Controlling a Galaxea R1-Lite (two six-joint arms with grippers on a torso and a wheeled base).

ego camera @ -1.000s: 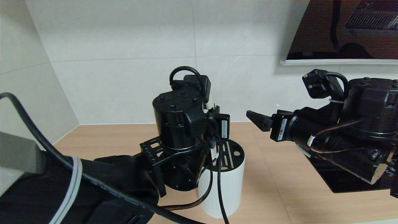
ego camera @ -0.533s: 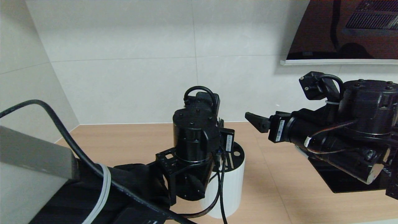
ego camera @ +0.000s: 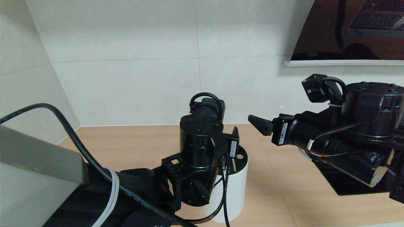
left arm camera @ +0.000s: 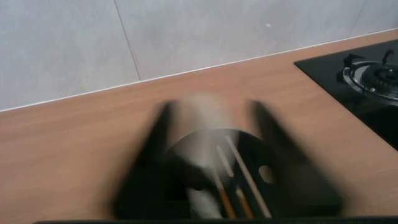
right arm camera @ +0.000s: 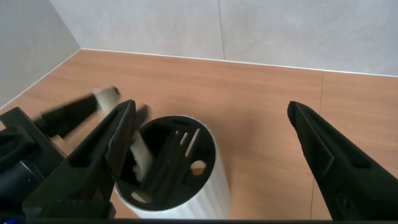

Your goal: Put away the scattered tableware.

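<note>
A white cylindrical utensil holder (ego camera: pixel 235 189) with a black slotted top stands on the wooden counter (ego camera: pixel 126 142). My left arm's wrist (ego camera: pixel 200 138) reaches in nearly level from the left and hides much of the top. In the left wrist view my left gripper (left arm camera: pixel 211 134) is blurred, just above the holder (left arm camera: pixel 255 168), with a whitish blur within it. A white piece (left arm camera: pixel 199 202) stands in the holder. My right gripper (right arm camera: pixel 210 109) is open and holds nothing, to the right of the holder (right arm camera: pixel 208 186) and higher (ego camera: pixel 260 124).
A black cooktop (ego camera: pixel 347 184) with a burner (left arm camera: pixel 373 68) is set into the counter at the right, under my right arm. A dark range hood (ego camera: pixel 347 28) hangs above it. Tiled walls close the back and left. Bare counter lies left of the holder.
My left arm has moved down onto the holder. The white piece seen at its gripper a second ago is now hidden in the head view. The right arm has barely moved.
</note>
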